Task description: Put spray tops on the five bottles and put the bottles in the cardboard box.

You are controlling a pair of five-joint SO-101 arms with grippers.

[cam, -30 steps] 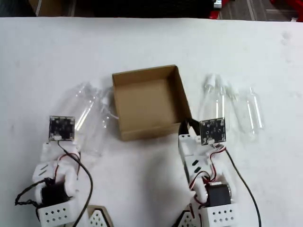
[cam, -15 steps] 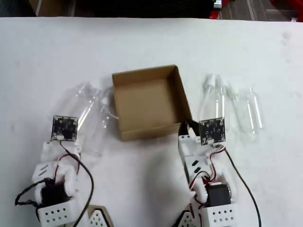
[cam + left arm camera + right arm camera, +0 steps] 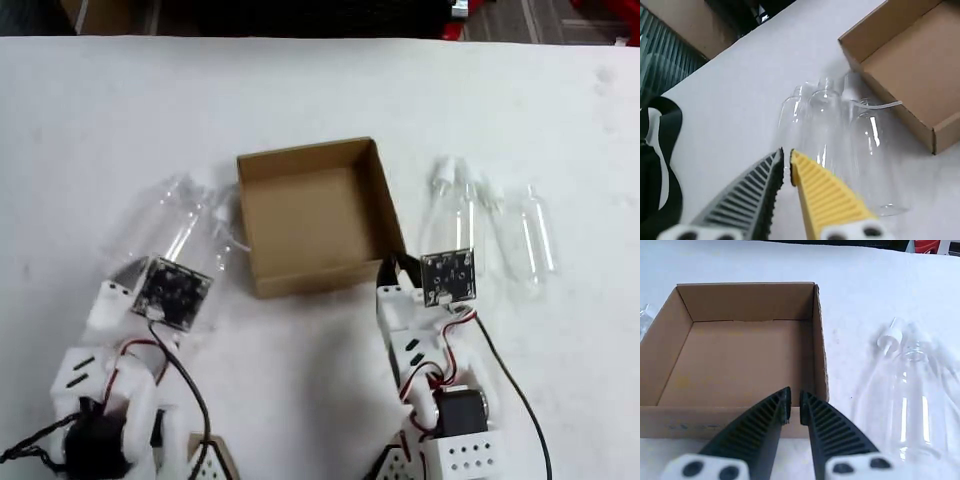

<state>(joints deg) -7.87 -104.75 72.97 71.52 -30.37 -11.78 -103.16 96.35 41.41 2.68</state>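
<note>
1. We see the brown open-topped cardboard box (image 3: 747, 301) as matt, faintly fibrous paperboard, its rim showing raw cut edges.
2. The clear plastic bottles (image 3: 870, 150) look smooth and glossy, and we catch bright streaks of glare along their sides.
3. The small white plastic spray top (image 3: 888, 340) appears smooth, with a faint sheen.
4. The thin translucent plastic tube (image 3: 885, 105) looks smooth to us.
5. The white table (image 3: 300, 80) surface looks matt and even.
6. On the left gripper (image 3: 786, 155) we see one yellow and one grey jaw of ribbed, matt plastic.
7. The right gripper (image 3: 794, 397) has black jaws of the same ribbed, matt plastic, on smooth white plastic mounts.
</note>
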